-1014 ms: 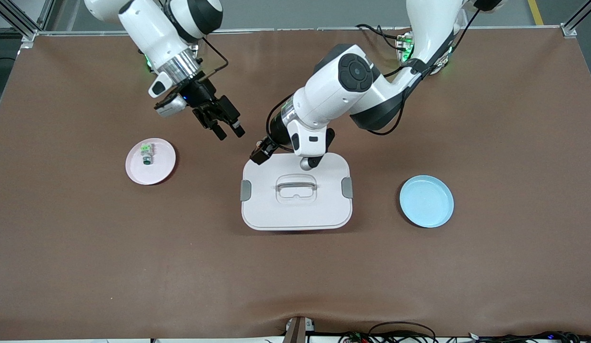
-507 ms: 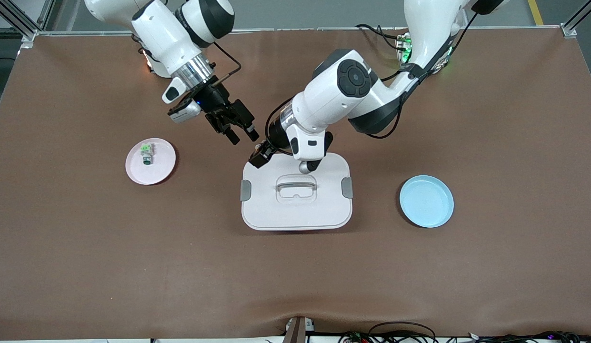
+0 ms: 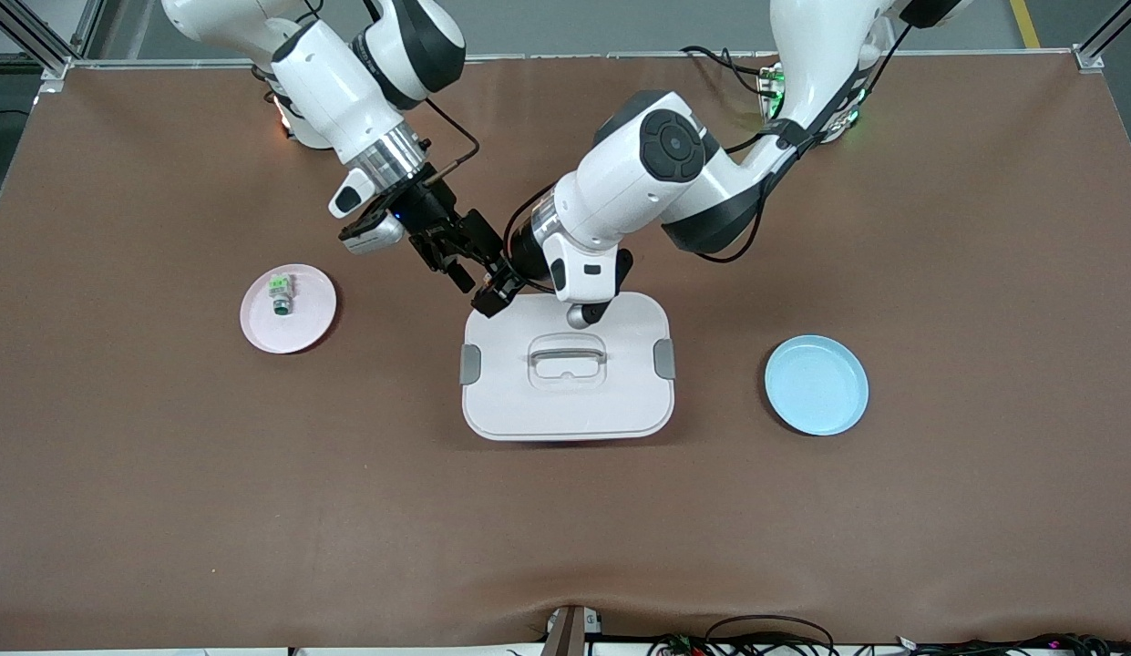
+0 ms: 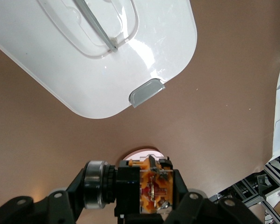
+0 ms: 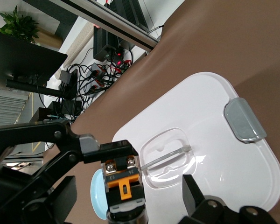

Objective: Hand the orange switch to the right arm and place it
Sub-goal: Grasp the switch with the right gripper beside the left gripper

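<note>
The two grippers are seen meeting in the air over the corner of the white lidded container [image 3: 565, 369] at the edge farther from the front camera, toward the right arm's end of the table. The orange switch [image 4: 142, 189] is clamped between the closed fingers of the left gripper [image 3: 494, 293]. The right gripper [image 3: 469, 264] is held just beside it with its fingers spread; in the right wrist view the switch [image 5: 123, 184] is framed between them, one open finger [image 5: 200, 198] still clear of the part.

Little room is left between the two hands, while broad stretches of brown table covering [image 3: 565, 528] lie bare nearer the camera. A pink plate [image 3: 289, 308] carrying a pale green switch [image 3: 280, 294] is set toward the right arm's end, well apart from the container. A blue plate [image 3: 817, 384] is set toward the left arm's end. Cables [image 3: 765, 638] are seen along the table's near edge.
</note>
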